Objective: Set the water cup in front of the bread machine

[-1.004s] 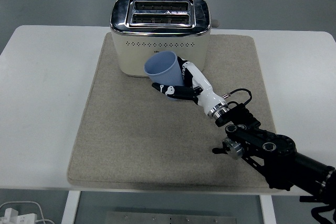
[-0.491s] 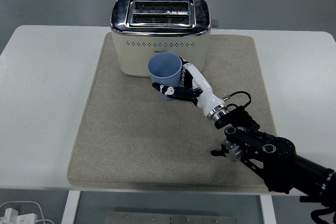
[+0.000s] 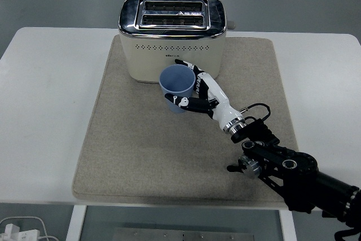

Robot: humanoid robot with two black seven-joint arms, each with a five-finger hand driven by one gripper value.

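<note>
Light-blue plastic water cup (image 3: 177,87) stands upright on the beige fabric mat (image 3: 141,150), just in front of the cream-and-chrome two-slot toaster (the bread machine) (image 3: 172,36), approx. centred on its front face. Cup mouth faces up; inside looks empty, only blue wall and bottom visible. Can't tell if the cup touches the toaster's front or sits just clear of it.

Right hand (image 3: 194,91), white w/ black finger segments, is wrapped round the cup's right side: thumb across the near face low down, fingers (image 3: 186,64) curving behind the rim on the toaster side. Now opening to let go of the cup. Black right arm (image 3: 293,173) runs in from the lower-right corner over the mat, w/ a thin black cable looping at the wrist.

Toaster sits at the mat's far edge, both slots open at top, nothing seen in them. Mat lies on the white table (image 3: 45,94). White cable and plug bits show below the table's near-left edge.
</note>
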